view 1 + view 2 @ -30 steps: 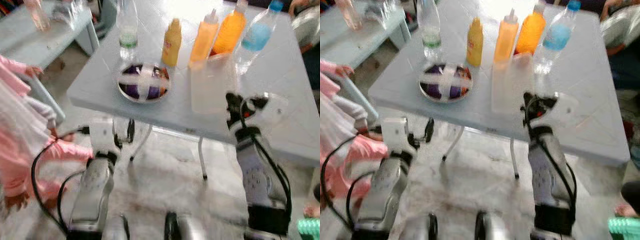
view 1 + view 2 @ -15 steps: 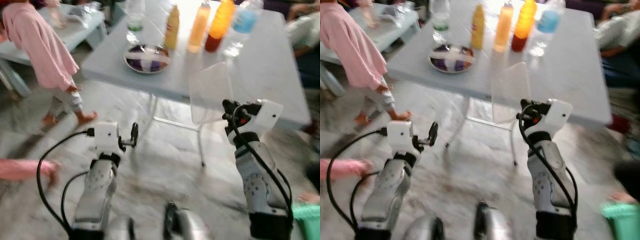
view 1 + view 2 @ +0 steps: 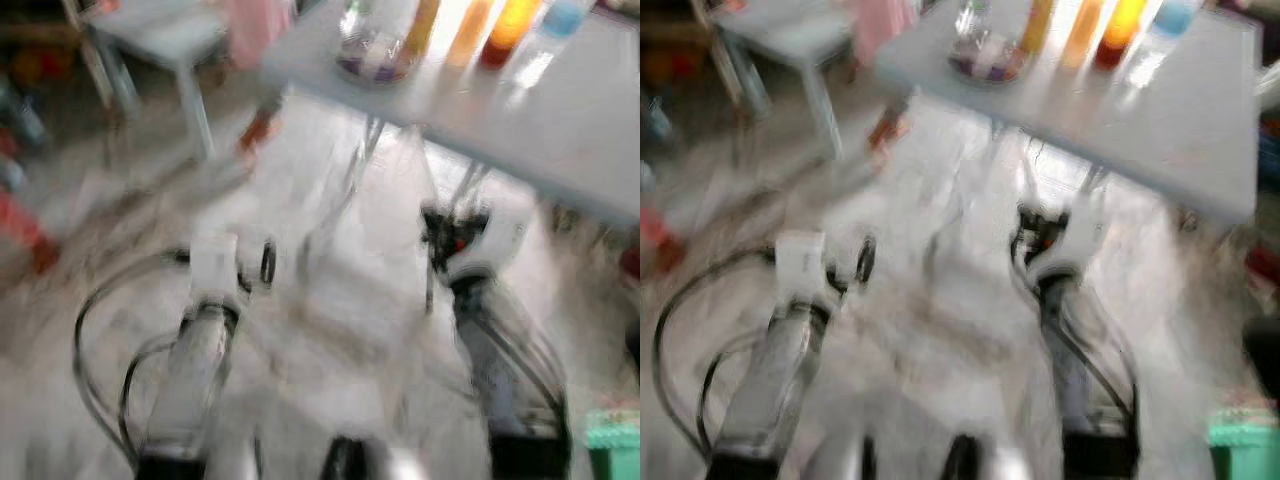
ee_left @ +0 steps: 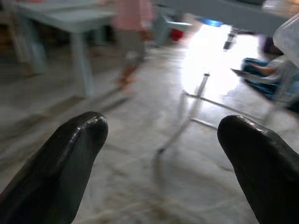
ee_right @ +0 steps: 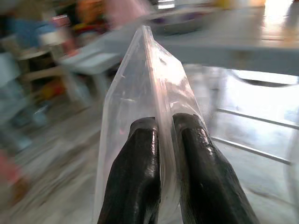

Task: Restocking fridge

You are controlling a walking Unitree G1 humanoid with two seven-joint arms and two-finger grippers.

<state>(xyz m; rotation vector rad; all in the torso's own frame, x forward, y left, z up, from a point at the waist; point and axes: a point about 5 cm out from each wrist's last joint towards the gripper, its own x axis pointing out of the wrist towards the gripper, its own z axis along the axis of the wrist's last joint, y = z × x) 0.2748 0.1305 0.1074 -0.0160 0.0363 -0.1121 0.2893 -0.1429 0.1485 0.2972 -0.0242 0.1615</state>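
My right gripper [image 5: 164, 123] is shut on a clear, stiff plastic container [image 5: 140, 79], pinching its lower edge so it stands up between the fingers. In the blurred eye views the right gripper [image 3: 445, 225] holds this container [image 3: 400, 185] over the floor, in front of the grey table [image 3: 560, 110]. On the table's far part stand orange and yellow bottles [image 3: 505, 20] and a round dish [image 3: 375, 55]. My left gripper [image 4: 159, 135] is open with nothing between its fingers, high over the floor [image 3: 255, 265].
A small pale side table [image 3: 160, 25] stands at the back left, with a person in pink [image 3: 255, 25] beside it. Thin metal table legs [image 4: 189, 116] rise from the marble floor ahead. A green object [image 3: 612, 440] lies at the right near my feet.
The whole picture has shifted and blurred: the camera has swung, so the table now sits higher and to the right. The right gripper still holds the clear container.
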